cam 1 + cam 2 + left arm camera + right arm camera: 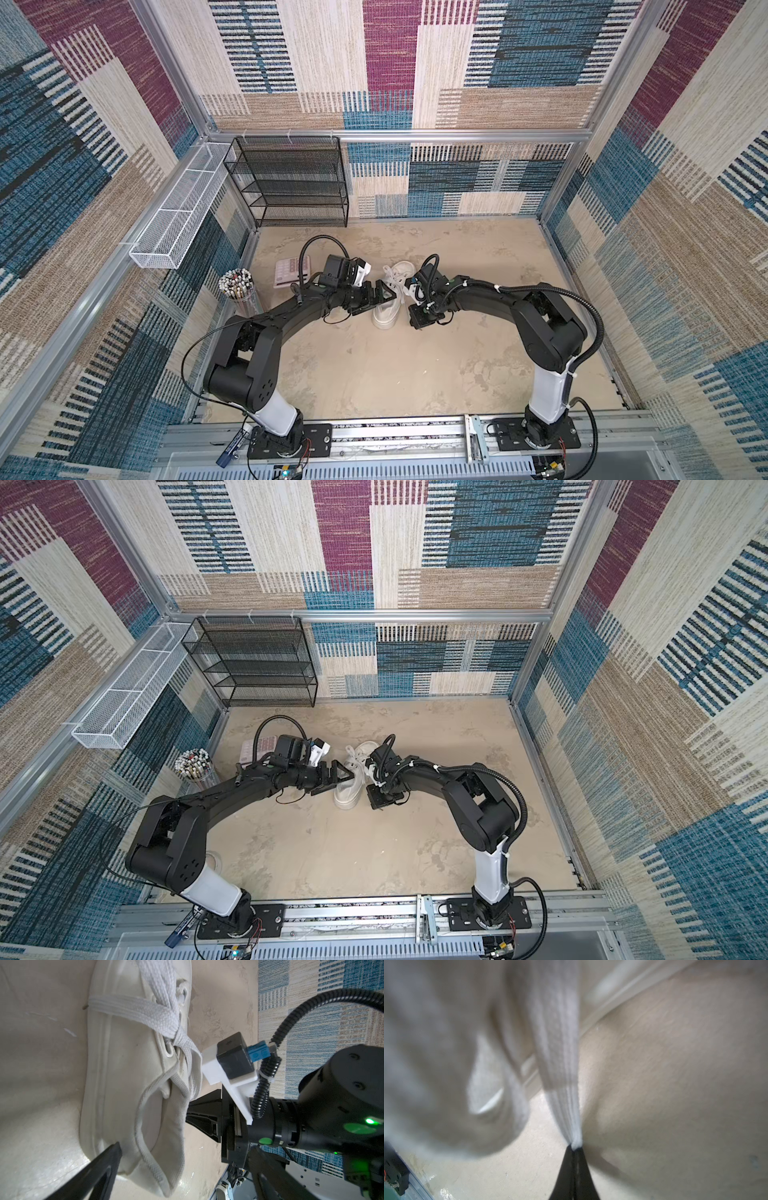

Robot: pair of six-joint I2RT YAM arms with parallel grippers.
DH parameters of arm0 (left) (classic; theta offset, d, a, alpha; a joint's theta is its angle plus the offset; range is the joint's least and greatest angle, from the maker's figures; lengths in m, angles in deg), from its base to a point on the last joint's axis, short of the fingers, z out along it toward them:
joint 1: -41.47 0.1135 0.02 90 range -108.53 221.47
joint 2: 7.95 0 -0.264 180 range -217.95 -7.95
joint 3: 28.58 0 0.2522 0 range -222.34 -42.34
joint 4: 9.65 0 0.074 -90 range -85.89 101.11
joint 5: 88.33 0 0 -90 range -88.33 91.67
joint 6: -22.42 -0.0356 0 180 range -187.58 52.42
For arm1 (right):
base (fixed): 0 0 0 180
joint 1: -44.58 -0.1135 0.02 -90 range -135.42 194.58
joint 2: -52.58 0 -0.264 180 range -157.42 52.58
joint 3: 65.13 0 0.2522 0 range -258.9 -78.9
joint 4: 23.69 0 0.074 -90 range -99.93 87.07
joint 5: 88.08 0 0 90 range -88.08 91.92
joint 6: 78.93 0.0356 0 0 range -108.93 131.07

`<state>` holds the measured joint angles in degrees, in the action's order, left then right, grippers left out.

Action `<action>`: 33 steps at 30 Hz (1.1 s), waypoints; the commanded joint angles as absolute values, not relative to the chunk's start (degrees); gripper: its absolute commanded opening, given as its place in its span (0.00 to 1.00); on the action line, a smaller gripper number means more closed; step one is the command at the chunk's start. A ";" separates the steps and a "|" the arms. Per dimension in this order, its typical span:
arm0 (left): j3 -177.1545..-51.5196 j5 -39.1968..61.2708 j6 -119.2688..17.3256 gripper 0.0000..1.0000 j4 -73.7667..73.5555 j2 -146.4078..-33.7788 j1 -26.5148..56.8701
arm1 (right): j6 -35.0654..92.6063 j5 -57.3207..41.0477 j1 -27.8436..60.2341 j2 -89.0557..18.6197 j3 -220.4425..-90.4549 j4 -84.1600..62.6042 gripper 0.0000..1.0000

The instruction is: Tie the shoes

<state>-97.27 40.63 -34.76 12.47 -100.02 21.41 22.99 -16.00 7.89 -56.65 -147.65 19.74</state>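
Now the right gripper (575, 1148) is pinching a lace (560, 1076) tight; the left gripper (384, 300) is gaping wide, empty, by the sneaker (388, 311).

Patchwork carpet walls (390, 62); beige floor (415, 365); mesh shelf (291, 183)

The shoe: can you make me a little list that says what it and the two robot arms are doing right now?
shoe: white, upright, between the two arms
lace: one flat strand stretched tight
right tool: shut, pinching that lace
left tool: wide open at the shoe's side, holding nothing
nearby: calculator and cup of pens, both on the left arm's side
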 commanded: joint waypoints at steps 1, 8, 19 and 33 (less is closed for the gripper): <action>-97.68 39.73 -35.29 0.99 12.38 -99.09 21.34 | 23.98 -14.84 7.92 -55.67 -148.43 21.01 0.27; -99.66 39.44 -37.72 0.99 16.25 -98.06 23.10 | 27.01 -11.46 11.06 -50.25 -148.98 21.68 0.39; -103.34 40.17 -41.10 0.99 20.99 -97.06 27.58 | 26.34 -19.15 11.22 -55.20 -157.14 16.47 0.39; -102.86 39.82 -41.45 0.99 22.04 -96.93 27.72 | 21.89 -6.87 11.60 -60.44 -165.51 25.08 0.06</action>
